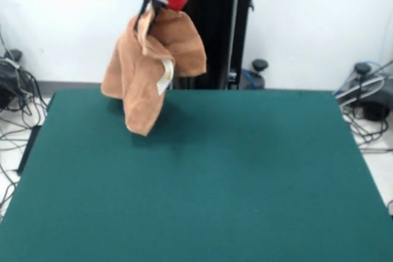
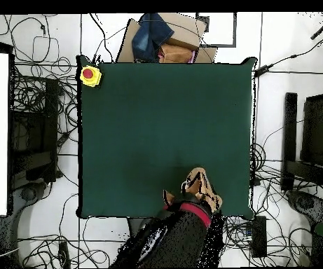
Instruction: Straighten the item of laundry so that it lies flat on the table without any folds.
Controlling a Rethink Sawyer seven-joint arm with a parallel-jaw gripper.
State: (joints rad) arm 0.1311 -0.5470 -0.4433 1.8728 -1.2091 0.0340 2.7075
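Observation:
The orange-tan towel (image 1: 147, 65) hangs bunched from my gripper (image 1: 149, 10) above the far left part of the green table (image 1: 233, 176). My gripper is shut on the towel's top edge. The towel's lowest corner hangs close over the table; I cannot tell if it touches. A white label (image 1: 164, 77) shows on a fold. In the overhead view the towel (image 2: 200, 185) hangs under the arm's red wrist (image 2: 190, 207), near the table's (image 2: 157, 126) bottom right edge, with my gripper hidden.
A yellow box with a red button (image 2: 90, 75) sits on the table's corner. A cardboard box with blue cloth (image 2: 160, 38) stands beyond the table's edge. Cables lie on the floor around the table. The black pedestal (image 1: 218, 29) stands behind the towel.

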